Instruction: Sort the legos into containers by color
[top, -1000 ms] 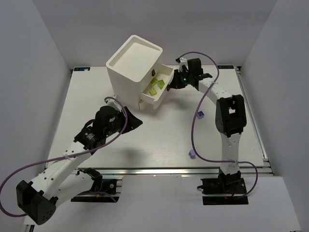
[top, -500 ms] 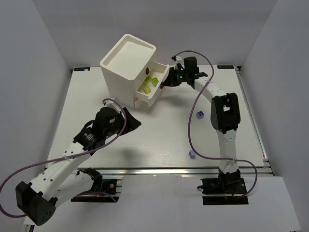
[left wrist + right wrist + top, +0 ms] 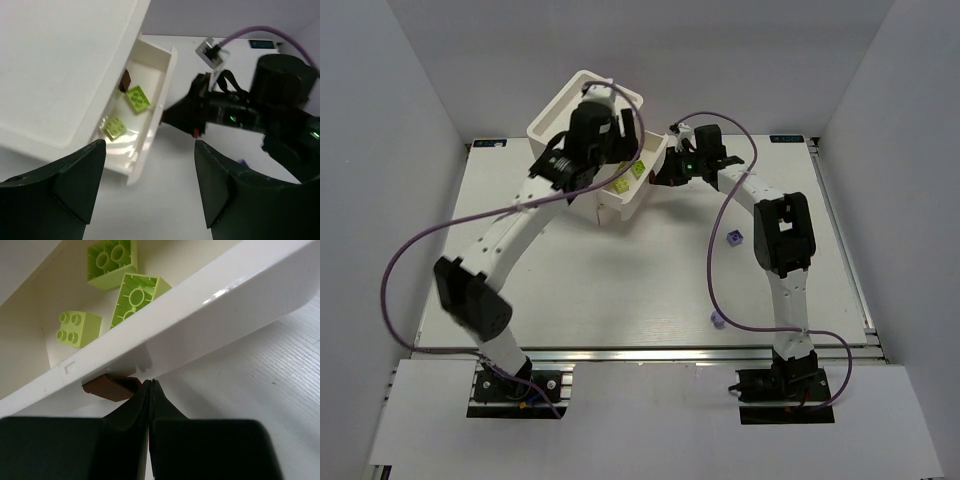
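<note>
The white cabinet (image 3: 582, 108) stands at the back of the table, one drawer (image 3: 632, 186) pulled open. Pale yellow-green legos (image 3: 638, 170) lie in it; the left wrist view shows two (image 3: 137, 97) (image 3: 115, 127), the right wrist view three (image 3: 135, 297) (image 3: 111, 260) (image 3: 72, 327). My right gripper (image 3: 665, 172) (image 3: 151, 385) is shut and empty, its tips against the drawer front (image 3: 210, 310) beside the brown knob (image 3: 112, 388). My left gripper (image 3: 610, 150) (image 3: 150, 200) is open and empty, held above the cabinet and drawer. Two light purple legos (image 3: 734, 238) (image 3: 717, 319) lie on the table.
The table (image 3: 620, 290) is white, with grey walls on three sides. The right arm's purple cable (image 3: 720, 250) loops over the table's right half. The right gripper (image 3: 185, 112) shows in the left wrist view against the middle of the drawer's front. No dark green legos show.
My left arm has swung up from the near left of the table to above the cabinet. The cabinet and drawer have shifted left, with the right gripper following against the drawer front.
</note>
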